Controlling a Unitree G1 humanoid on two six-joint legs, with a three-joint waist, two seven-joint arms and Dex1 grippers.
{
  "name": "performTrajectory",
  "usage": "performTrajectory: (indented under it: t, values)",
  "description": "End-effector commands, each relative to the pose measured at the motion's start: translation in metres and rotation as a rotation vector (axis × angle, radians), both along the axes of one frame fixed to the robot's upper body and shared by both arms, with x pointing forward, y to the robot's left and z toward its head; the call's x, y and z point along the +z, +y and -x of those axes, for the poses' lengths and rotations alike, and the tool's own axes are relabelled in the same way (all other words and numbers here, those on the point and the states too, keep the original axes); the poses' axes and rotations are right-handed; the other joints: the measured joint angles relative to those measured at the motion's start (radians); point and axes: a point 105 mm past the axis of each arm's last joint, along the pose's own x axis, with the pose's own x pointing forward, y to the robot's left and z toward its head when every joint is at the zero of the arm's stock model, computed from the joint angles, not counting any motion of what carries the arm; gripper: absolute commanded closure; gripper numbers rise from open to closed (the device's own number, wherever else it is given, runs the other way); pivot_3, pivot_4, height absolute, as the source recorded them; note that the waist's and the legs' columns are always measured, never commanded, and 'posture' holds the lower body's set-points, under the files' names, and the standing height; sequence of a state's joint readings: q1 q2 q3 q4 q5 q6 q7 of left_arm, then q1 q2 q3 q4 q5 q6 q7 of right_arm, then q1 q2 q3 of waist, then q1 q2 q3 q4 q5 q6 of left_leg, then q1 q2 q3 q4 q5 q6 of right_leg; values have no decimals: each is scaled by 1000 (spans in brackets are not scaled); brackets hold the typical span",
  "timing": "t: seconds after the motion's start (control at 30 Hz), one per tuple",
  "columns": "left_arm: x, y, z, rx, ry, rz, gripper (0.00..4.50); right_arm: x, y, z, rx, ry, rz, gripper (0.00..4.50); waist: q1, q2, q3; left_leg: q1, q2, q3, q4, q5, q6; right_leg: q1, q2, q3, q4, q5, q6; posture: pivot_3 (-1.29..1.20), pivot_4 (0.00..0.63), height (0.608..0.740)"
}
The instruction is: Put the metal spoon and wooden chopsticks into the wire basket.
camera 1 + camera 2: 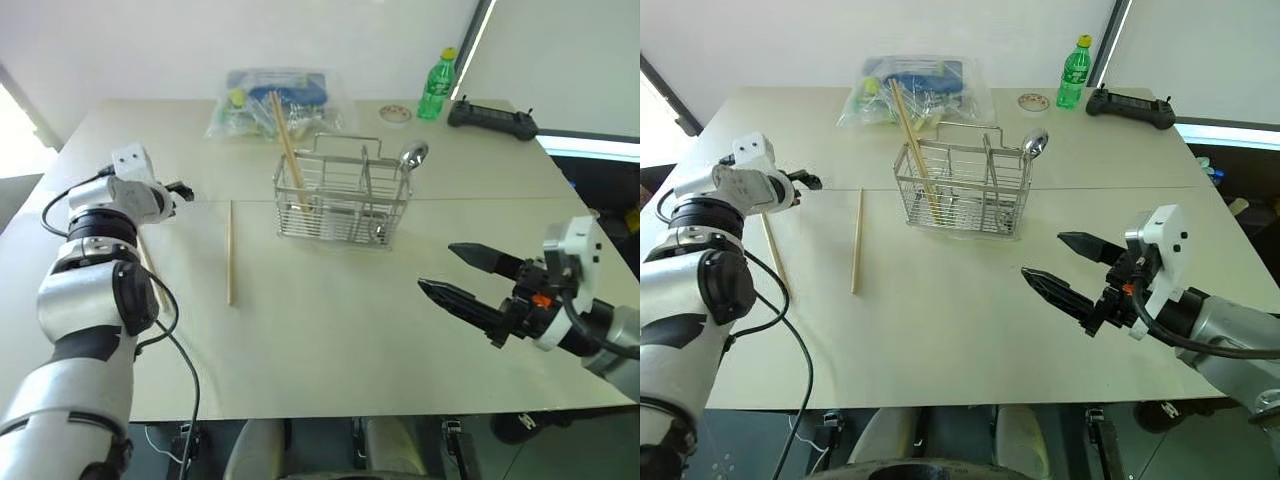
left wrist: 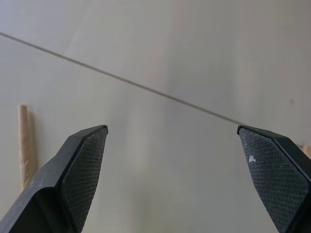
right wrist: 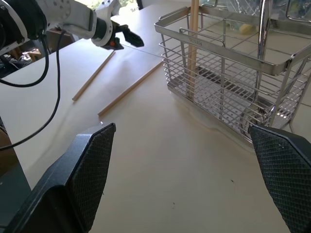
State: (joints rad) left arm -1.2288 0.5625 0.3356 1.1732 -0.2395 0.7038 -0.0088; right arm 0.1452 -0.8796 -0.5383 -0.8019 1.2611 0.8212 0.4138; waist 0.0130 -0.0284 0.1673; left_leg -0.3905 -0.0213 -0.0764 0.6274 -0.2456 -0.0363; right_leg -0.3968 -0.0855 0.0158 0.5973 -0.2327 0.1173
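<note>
On the left, the left gripper [image 1: 810, 181] hangs just above the pale tabletop [image 1: 960, 330], its black fingers spread wide and holding nothing. One thin, pale tan wooden chopstick [image 1: 774, 252] lies flat on the table beneath that arm, partly hidden by it. A second loose chopstick [image 1: 229, 252] lies flat a little further right, between the arm and the basket, running away from the robot.

Near the middle of the table stands the silver rectangular wire-grid basket [image 1: 338, 203] with inner dividers and an upright loop handle. Two more chopsticks stand in its left compartment, leaning back and to the left. The small shiny metal spoon [image 1: 411, 157] stands in the right end of the basket, bowl upward above the rim.

Behind the basket lies a clear plastic bag of items [image 1: 272, 103]. Further right along the far edge are a small round lid [image 1: 395, 114], a green plastic bottle with a yellow cap [image 1: 437, 85] and a black handheld controller [image 1: 491, 120].

On the right, the right gripper [image 1: 461, 275] hovers over the table, well apart from the basket, its jaws wide open and empty.
</note>
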Motion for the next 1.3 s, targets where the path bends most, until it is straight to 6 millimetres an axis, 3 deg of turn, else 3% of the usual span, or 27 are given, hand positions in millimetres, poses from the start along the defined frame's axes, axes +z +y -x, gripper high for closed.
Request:
performTrajectory:
  t: [0.03, 0.13, 0.23, 0.67, 0.97, 1.07, 1.3]
  values:
    - [36, 35, 6, 130, -81, -85, 0, 7, 1, 1, 9, -36, -6, 23, -4, 0, 0, 0, 0, 0, 0, 0, 0, 0, 0, 0, 0, 0, 0, 0, 150, 726]
    - [33, 54, 16, 199, -48, -116, 0, 5, -1, 0, 3, -28, -8, 23, -9, 0, 0, 1, 0, 1, -1, 0, 0, -1, 0, 0, 0, 0, 1, 0, 150, 726]
    - [15, 64, 27, 219, 40, -122, 0, 3, -3, -2, -5, -21, -12, 23, -5, 0, 0, 1, 0, 1, -1, 0, 0, 0, 0, 0, 1, 0, 1, 0, 150, 726]
    - [-27, 48, 36, 176, 198, -31, 0, 4, -2, 0, 17, -14, -1, 23, 0, -4, -1, 1, -1, 0, 2, 0, 0, 1, -1, -1, 1, 1, 1, 0, 150, 726]
    - [-29, 43, 36, 182, 218, 4, 0, 1, -1, 7, 47, 0, 29, 23, 0, -4, -1, 1, -1, 1, 2, 0, 0, 1, -1, -1, 1, 1, 1, 0, 150, 726]
    - [-29, 42, 35, 187, 217, 11, 819, -1, -1, 8, 42, 4, 28, 0, 0, -4, -1, 1, -1, 1, 2, 0, 0, 2, -1, -1, 1, 1, 1, 0, 150, 726]
    - [-25, 39, 33, 185, 206, 16, 4429, -2, -1, 8, 34, 4, 21, 0, 1, -4, -1, 1, -1, 1, 2, 0, 0, 2, -2, -1, 1, 1, 1, 0, 150, 726]
